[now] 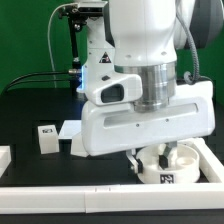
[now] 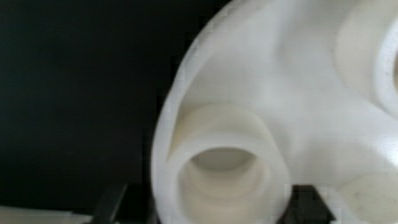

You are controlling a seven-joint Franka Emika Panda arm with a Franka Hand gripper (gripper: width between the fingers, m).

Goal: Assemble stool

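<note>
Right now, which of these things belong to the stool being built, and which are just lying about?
Belongs to the stool:
- seat disc, beneath the arm
- loose tagged leg, standing apart toward the exterior view's left

Just there:
- white border rails
- black table

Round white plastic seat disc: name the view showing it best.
Exterior view: the round white plastic seat disc shows its rim and tag, though the white arm hides its top. The wrist view shows only a blurred close-up of it.
</note>
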